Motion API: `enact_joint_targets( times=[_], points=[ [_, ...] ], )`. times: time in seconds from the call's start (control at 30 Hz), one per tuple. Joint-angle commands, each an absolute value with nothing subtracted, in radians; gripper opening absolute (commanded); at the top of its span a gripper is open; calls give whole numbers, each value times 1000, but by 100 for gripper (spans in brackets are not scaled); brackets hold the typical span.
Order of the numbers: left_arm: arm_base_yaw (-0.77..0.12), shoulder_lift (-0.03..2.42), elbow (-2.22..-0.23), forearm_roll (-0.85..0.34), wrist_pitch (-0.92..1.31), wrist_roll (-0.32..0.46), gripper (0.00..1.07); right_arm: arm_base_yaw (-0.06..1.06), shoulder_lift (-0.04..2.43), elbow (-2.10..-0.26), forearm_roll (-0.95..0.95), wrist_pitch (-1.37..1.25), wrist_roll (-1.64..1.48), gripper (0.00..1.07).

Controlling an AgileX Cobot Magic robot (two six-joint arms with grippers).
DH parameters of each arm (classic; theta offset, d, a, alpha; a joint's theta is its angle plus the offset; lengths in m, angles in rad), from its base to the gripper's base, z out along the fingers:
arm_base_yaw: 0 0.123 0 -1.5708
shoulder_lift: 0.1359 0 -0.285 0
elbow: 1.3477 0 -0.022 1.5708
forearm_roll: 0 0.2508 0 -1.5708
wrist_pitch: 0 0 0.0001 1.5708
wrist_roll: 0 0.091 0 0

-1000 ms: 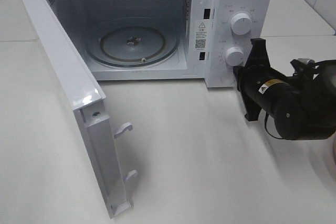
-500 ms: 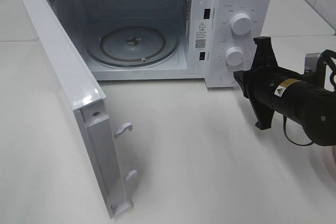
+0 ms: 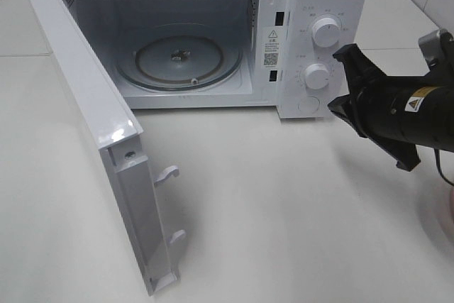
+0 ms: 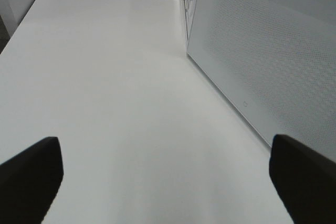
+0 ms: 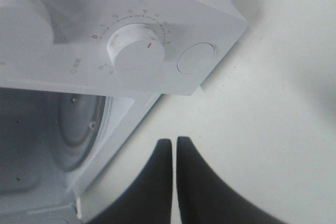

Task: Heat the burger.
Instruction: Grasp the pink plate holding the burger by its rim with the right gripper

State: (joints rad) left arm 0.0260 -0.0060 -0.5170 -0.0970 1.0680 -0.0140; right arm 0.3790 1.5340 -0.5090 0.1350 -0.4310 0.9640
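The burger is out of view in every frame. The white microwave [image 3: 312,5] stands with its door [image 3: 92,111] swung wide to the left, and its glass turntable [image 3: 177,58] is bare. My right gripper [image 3: 333,106] is shut on nothing and hovers just right of the control panel's lower corner. In the right wrist view its closed tips [image 5: 173,142] sit over the table below the lower knob [image 5: 135,56] and the round button [image 5: 196,58]. My left gripper [image 4: 165,166] is open and empty above bare table, beside the perforated outer face of the microwave's open door.
Two knobs [image 3: 325,31] [image 3: 316,76] and a round button [image 3: 309,106] sit on the panel. The open door juts toward the front left of the table [image 3: 284,218]. A pink rim [image 3: 450,211] shows at the right edge.
The right arm has swung toward the back while its wrist rolled. Its shut tips stay near the panel's lower corner. The microwave and its door have not moved.
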Motion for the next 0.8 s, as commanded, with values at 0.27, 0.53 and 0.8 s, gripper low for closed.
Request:
enact_joint_targets(
  times=[0.27,0.53,0.8],
  points=[
    [22,-20,-516,-101,1069,-14,100,374,1371,-510,137,-170,570,0],
    [22,-20,-516,-101,1069,-14,100,372,1284,-549,133,85,295,2],
    [22,-20,-516,-101,1069,-14,100,372,1282,-675,110,450,101,4]
  ],
)
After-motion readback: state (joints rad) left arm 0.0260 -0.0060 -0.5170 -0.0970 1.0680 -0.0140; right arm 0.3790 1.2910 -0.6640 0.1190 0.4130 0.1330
